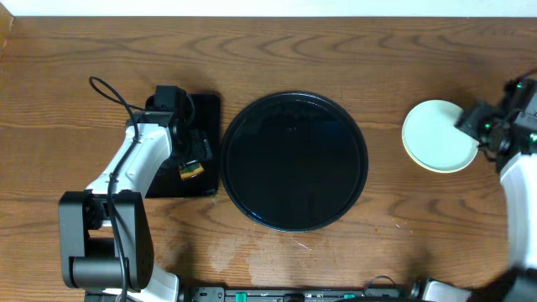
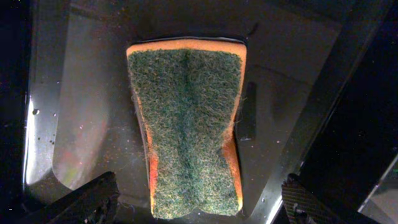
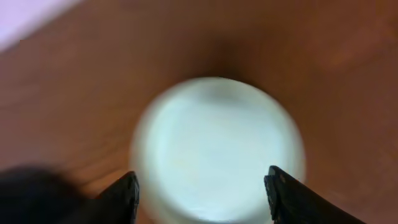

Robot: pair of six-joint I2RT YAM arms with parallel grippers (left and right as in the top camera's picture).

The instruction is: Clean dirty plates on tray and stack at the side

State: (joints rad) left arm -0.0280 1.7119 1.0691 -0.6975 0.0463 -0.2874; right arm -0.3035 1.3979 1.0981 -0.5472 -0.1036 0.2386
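Your R gripper (image 3: pixel 202 179), jaws apart: plates (image 3: pixel 217 130) mid-frame, just beyond fingertips. L gripper (image 2: pixel 199 190) jaws wide, sponge (image 2: pixel 185 106) between.

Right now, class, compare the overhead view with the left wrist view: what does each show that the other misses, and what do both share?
Only overhead: the round tray, holding no plates, and the plates stacked on the table to its right, beside the right gripper. Only left wrist: the green scouring face and orange edges of the whole sponge, and the left gripper open, fingers clear of it. Both: the sponge lying on the small rectangular tray.
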